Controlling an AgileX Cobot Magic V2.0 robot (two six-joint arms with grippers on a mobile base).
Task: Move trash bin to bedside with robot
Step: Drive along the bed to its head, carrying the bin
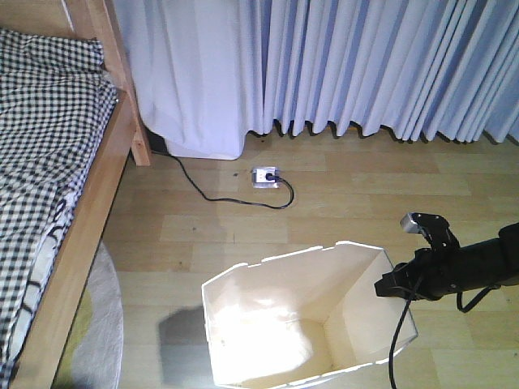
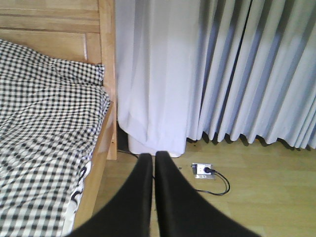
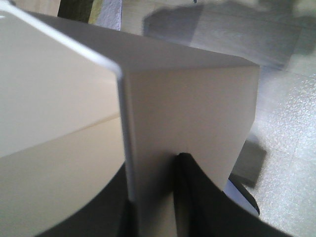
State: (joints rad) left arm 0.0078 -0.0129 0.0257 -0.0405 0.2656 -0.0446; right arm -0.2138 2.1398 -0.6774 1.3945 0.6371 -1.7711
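Observation:
The white trash bin [image 1: 280,324] stands on the wooden floor at the bottom centre, its cream inside showing. My right gripper [image 1: 388,288], on a slim black arm coming from the right, is shut on the bin's right wall at the rim. In the right wrist view the bin wall [image 3: 187,98] runs between the two black fingers of the right gripper [image 3: 153,170]. The bedside, a light-brown wooden rail [image 1: 85,227] under a checkered quilt [image 1: 40,130], lies left of the bin with bare floor between. My left gripper [image 2: 154,157] hangs shut and holds nothing, facing the curtains.
A floor socket [image 1: 265,176] with a black cable [image 1: 219,197] lies beyond the bin near the pale curtains [image 1: 365,65]. A round white rug [image 1: 105,324] sits beside the bed rail, left of the bin. The socket [image 2: 202,170] also shows in the left wrist view.

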